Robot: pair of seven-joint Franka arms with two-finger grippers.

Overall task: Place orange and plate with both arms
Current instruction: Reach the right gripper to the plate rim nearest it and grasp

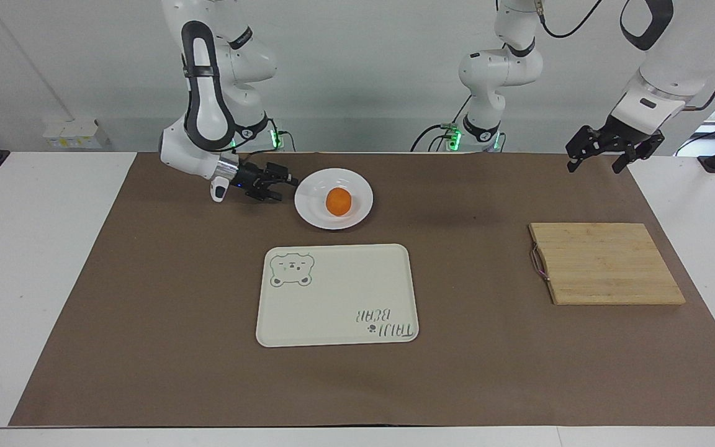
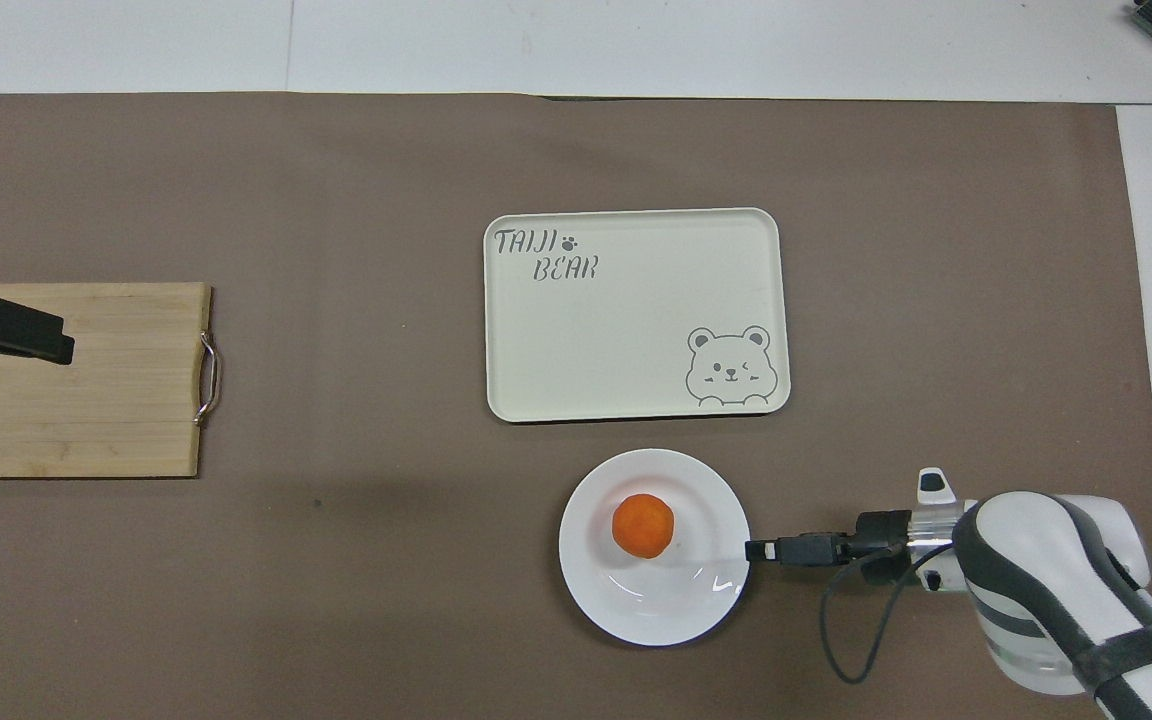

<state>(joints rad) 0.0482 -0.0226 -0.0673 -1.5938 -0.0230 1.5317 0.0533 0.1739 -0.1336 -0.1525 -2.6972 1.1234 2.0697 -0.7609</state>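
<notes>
The orange (image 1: 338, 202) (image 2: 643, 526) lies in the middle of the white plate (image 1: 313, 213) (image 2: 656, 615), which rests on the brown mat close to the robots. My right gripper (image 1: 287, 189) (image 2: 752, 550) is low beside the plate, open, its fingertips right at the rim on the side toward the right arm's end of the table. Whether they touch the rim I cannot tell. My left gripper (image 1: 594, 166) (image 2: 31, 338) hangs open and empty, raised at the left arm's end of the table, and the arm waits.
A cream tray with a bear drawing (image 1: 339, 298) (image 2: 636, 320) lies just farther from the robots than the plate. A wooden cutting board (image 1: 606, 264) (image 2: 116, 400) with a metal handle sits toward the left arm's end. The brown mat (image 1: 146, 310) covers the table.
</notes>
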